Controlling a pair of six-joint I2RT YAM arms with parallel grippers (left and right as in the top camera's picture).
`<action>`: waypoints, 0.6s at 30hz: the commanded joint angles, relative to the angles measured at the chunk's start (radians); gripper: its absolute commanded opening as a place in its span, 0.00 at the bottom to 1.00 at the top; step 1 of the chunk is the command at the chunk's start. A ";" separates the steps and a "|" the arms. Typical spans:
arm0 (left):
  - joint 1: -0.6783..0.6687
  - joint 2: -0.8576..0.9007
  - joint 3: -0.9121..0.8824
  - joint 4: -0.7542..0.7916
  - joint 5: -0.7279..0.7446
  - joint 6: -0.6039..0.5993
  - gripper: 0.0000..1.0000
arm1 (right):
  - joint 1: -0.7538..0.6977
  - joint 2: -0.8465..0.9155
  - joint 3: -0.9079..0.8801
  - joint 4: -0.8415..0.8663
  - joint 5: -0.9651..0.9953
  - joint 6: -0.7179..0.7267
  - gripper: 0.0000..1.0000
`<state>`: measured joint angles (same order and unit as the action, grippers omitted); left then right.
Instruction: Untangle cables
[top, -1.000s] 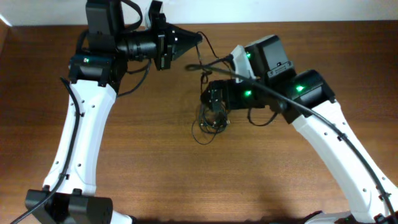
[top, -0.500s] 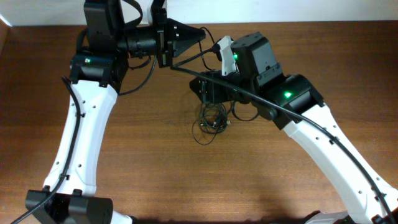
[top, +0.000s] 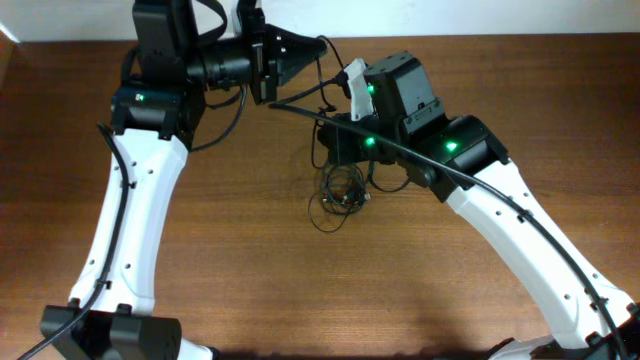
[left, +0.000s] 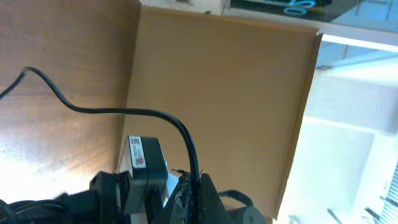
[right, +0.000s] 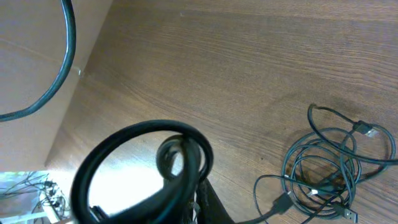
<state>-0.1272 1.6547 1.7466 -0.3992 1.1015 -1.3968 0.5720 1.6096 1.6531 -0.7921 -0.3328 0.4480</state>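
Near the far edge of the worktop (top: 250, 280), my left jaws are pressed together on a thin black cable strand (left: 124, 112). In the left wrist view it leaves the jaw tips, arches upward and trails away over the wood. From overhead the same strand (top: 300, 108) slants down from my left jaws toward my right ones, off the surface.

My right jaws are closed too. In the right wrist view a cable loop (right: 155, 127) curls tightly right at their tips and looks pinched between them, though the tips are mostly cut off by the picture's lower edge.

The rest of the cables sit as one small tangled bundle (top: 340, 195) on the worktop, just beside my right jaws on the near side. Its coils overlap, and small plug ends (right: 367, 129) poke out around the bundle (right: 329, 168).
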 joint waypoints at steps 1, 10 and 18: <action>0.008 -0.026 0.010 0.005 -0.021 0.021 0.00 | 0.002 -0.031 0.008 0.000 0.021 -0.002 0.14; 0.008 -0.026 0.010 0.006 -0.025 -0.035 0.00 | 0.010 -0.032 0.008 -0.003 0.011 -0.002 0.66; 0.008 -0.027 0.010 0.006 0.019 -0.051 0.00 | 0.023 -0.031 0.008 0.024 0.009 -0.002 0.56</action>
<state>-0.1238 1.6547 1.7466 -0.3988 1.0859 -1.4376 0.5877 1.6093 1.6531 -0.7811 -0.3195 0.4454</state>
